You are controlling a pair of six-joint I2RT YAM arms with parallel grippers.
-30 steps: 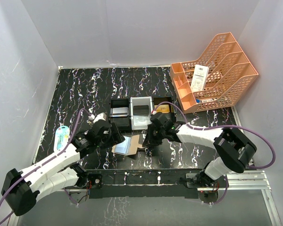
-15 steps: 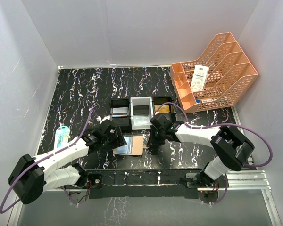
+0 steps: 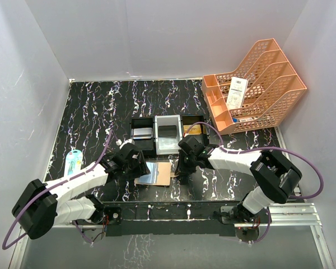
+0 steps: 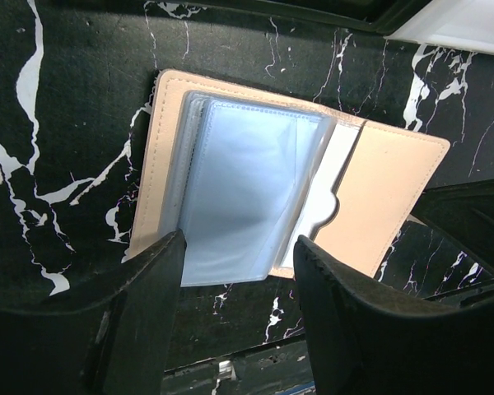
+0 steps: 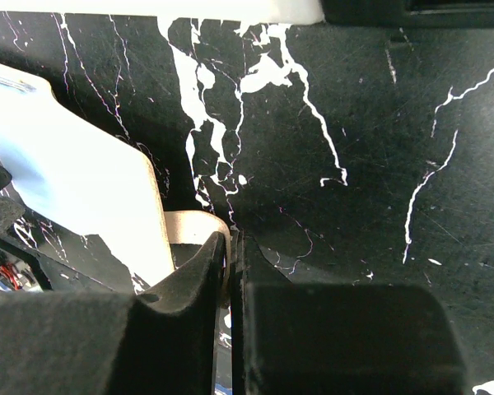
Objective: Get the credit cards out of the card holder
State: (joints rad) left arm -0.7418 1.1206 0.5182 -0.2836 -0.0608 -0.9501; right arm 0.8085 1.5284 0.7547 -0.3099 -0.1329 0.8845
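Observation:
The card holder [image 3: 161,173] lies open on the black marbled table; its tan cover [image 4: 387,197] and pale bluish sleeves [image 4: 247,189] fill the left wrist view. I cannot tell whether a sleeve holds a card. My left gripper [image 4: 239,247] is open, its fingers [image 4: 148,313] standing either side of the sleeves' near edge. My right gripper [image 5: 230,243] is shut on the holder's tan snap tab [image 5: 189,226] at its right end [image 3: 182,166]. Two credit cards lie in the tray behind it, a silvery one [image 3: 141,133] and a gold one [image 3: 194,129].
The black-and-grey three-compartment tray [image 3: 157,147] stands just behind the holder. An orange file rack [image 3: 257,95] holding a white receipt [image 3: 236,92] fills the back right. A small blue-green packet [image 3: 73,163] lies at the left edge. White walls close in three sides.
The holder has gone from half lifted to lying flat and sits slightly further right. My left gripper has come in over the sleeves with its jaws narrower. The right gripper stays shut.

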